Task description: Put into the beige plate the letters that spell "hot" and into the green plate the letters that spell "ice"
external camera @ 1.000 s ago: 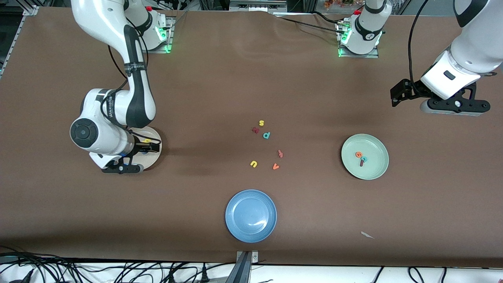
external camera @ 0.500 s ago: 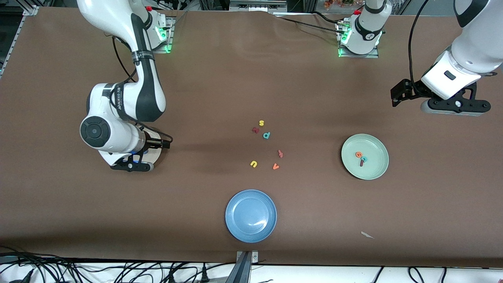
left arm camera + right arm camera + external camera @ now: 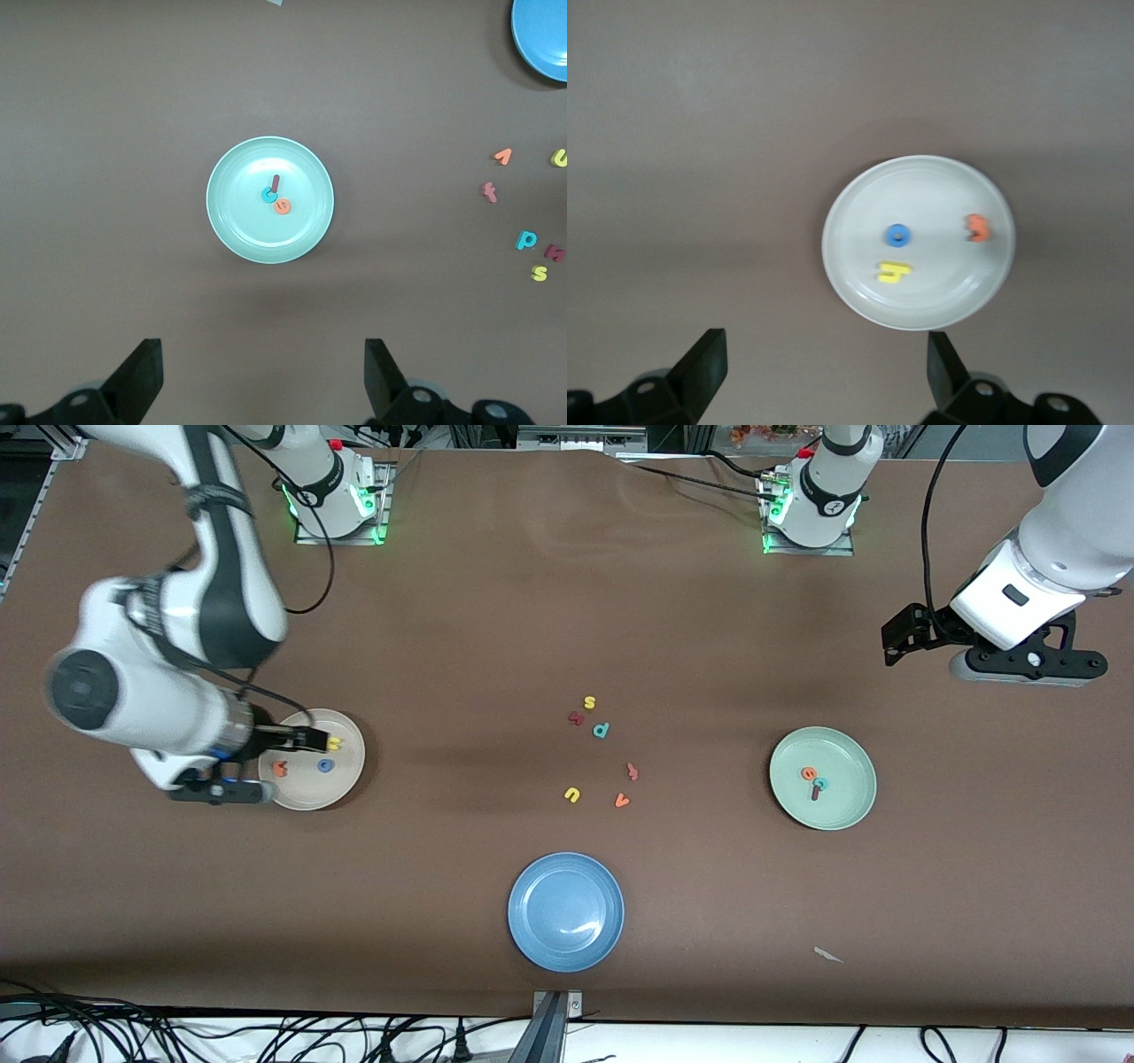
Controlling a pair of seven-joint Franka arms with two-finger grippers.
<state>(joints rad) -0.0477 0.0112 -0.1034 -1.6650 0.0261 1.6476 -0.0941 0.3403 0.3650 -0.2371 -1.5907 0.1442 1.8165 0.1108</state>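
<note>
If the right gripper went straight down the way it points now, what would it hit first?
Probably bare table beside the beige plate. The right gripper, open and empty, points down by the plate's edge, which holds the yellow h, blue o and orange t. Height is unclear.

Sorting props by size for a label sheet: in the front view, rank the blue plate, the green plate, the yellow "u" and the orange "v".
1. blue plate, slightly larger, though it lies nearer the camera
2. green plate
3. yellow "u" and orange "v": alike, no ranking
</note>
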